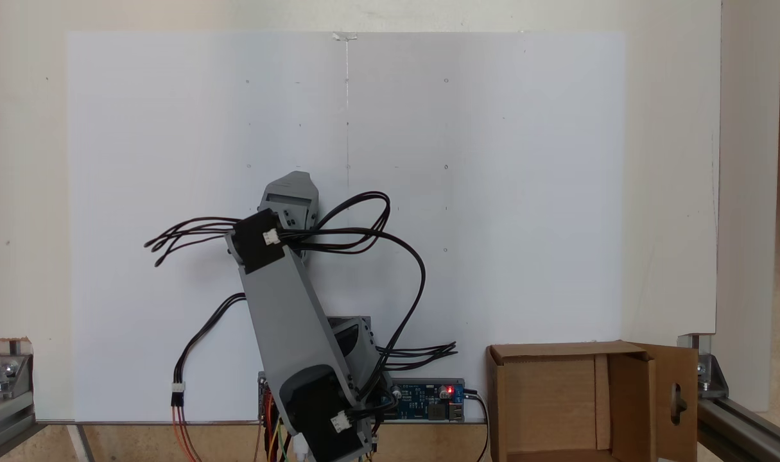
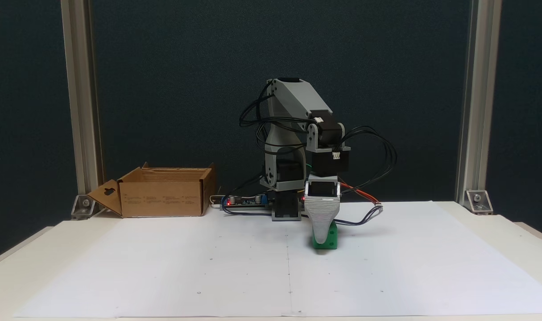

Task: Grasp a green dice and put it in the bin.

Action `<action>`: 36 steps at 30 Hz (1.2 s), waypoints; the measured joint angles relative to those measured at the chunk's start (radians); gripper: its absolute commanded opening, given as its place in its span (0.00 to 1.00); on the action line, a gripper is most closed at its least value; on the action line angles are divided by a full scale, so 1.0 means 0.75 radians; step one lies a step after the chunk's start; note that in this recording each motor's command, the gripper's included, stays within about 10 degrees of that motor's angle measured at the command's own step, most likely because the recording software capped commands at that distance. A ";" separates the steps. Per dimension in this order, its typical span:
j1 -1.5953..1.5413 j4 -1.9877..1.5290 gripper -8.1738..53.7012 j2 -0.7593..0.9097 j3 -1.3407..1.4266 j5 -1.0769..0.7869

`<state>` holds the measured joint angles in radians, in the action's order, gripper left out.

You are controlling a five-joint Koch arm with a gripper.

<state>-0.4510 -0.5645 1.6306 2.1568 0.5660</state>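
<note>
Fixed views, both, taken together. Seen from the front: gripper (image 2: 322, 238) pointing straight down, its ribbed grey jaw broadside to the camera and covering the upper left part of the green dice (image 2: 329, 237). Dice resting on the white paper sheet (image 2: 386, 267), right of the sheet's centre seam, directly under and against the fingertip. Second jaw hidden behind the first, so whether the fingers are spread, closing or clamped on the cube cannot be told. From above, dice hidden beneath the arm (image 1: 287, 301), which leans up and left over the sheet.

Deciding relation, as a judgement: dice lying between or right at the fingertips, no sideways reach needed; being a cube, no long axis to line up with. If not yet pinched, a squeeze comes next, then a lift.

Bin (image 2: 163, 196) standing well apart, at far left in the front view, beside the arm's base and the circuit board (image 2: 244, 203); in the top view at lower right (image 1: 511, 410). Flaps upright or folded out, one with a handle hole. Interior looking empty from above, bare cardboard walls and floor only.
</note>
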 measured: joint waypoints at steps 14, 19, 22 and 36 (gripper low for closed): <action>-0.008 0.065 0.76 -0.082 -0.002 0.000; -0.004 0.063 0.76 -0.098 -0.004 0.002; 0.006 0.065 0.76 -0.102 -0.004 0.000; 0.049 0.065 0.55 -0.112 -0.006 0.002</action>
<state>-0.4142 -0.5154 1.5463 2.1522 0.5676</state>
